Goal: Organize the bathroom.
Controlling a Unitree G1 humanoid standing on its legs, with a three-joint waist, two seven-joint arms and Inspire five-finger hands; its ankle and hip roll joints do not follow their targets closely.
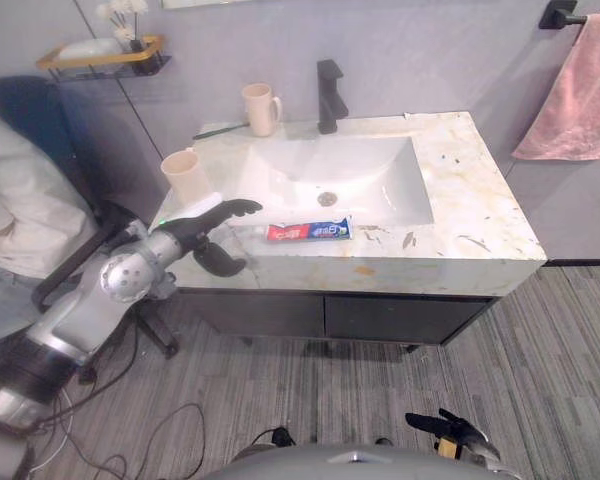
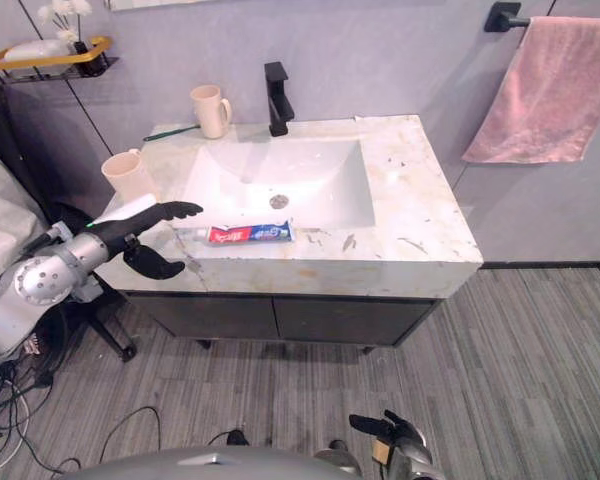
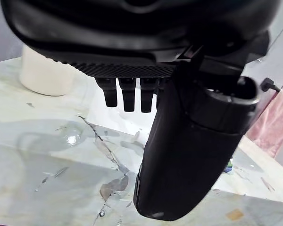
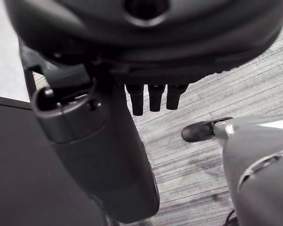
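Observation:
A red, white and blue toothpaste tube (image 1: 310, 231) lies flat on the marble counter's front edge, before the sink basin (image 1: 370, 185). My left hand (image 1: 195, 230) hovers open at the counter's front left corner. Its fingers are straight and point toward the tube's left end, a short gap away, with the thumb (image 3: 188, 150) hanging below. A beige cup (image 1: 187, 175) stands just behind that hand. A second cup with a handle (image 1: 261, 108) stands at the back, a green toothbrush (image 1: 220, 130) lying beside it. My right hand (image 1: 448, 432) hangs low over the floor, open and holding nothing.
A black faucet (image 1: 329, 97) rises behind the basin. A pink towel (image 1: 575, 95) hangs on the wall at right. A yellow-rimmed shelf (image 1: 105, 55) with small items is mounted at the upper left. The counter's right side (image 1: 470, 215) is bare marble.

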